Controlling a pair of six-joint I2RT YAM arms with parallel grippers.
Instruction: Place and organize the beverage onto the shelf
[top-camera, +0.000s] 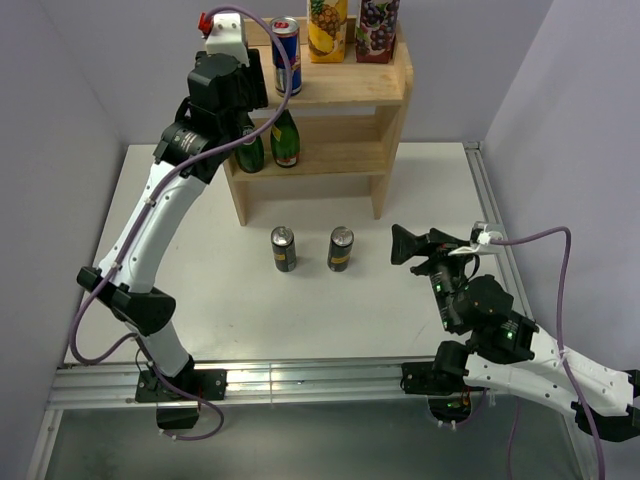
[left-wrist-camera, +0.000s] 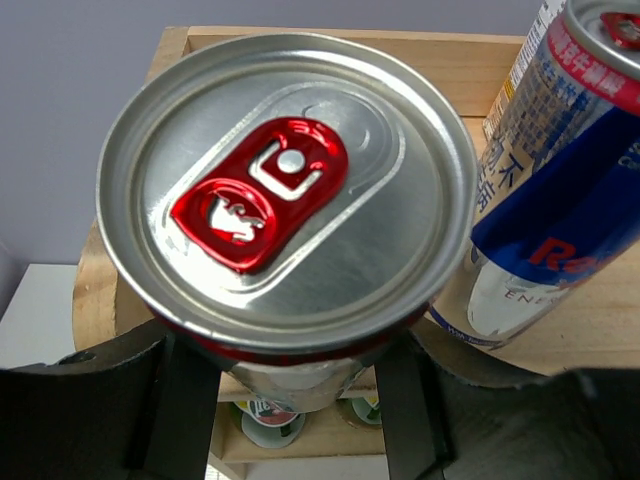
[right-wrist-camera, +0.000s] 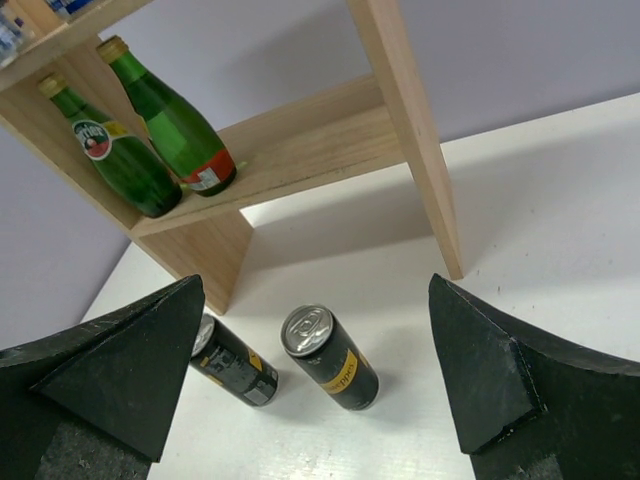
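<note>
I see the left gripper (left-wrist-camera: 285, 400) up at the shelf's (top-camera: 350, 88) left end, clamped on a red-tab can (left-wrist-camera: 290, 190), one finger on each side of its body; the can is upright over the front left part of the shelf's top board, but I cannot tell whether its base touches the wood; under it, on the shelf's lower tier, two green bottles (top-camera: 250, 150) (top-camera: 285, 140) stand side by side at the left; just right of the held can, on the top board, stands a blue can (left-wrist-camera: 560, 200), close by it, though I cannot tell if the two touch; further right on the top board, a pineapple carton (top-camera: 327, 30) and a grape carton (top-camera: 377, 30) stand next to each other towards the back; on the table (top-camera: 300, 310) in front of the shelf, two black cans (top-camera: 284, 249) (top-camera: 341, 249) stand upright, a little apart; right of them, level with the shelf's right side panel, the right gripper (top-camera: 403, 244) hangs well above the table, pointing at the cans, its fingers (right-wrist-camera: 520, 390) spread wide with nothing between them.
</note>
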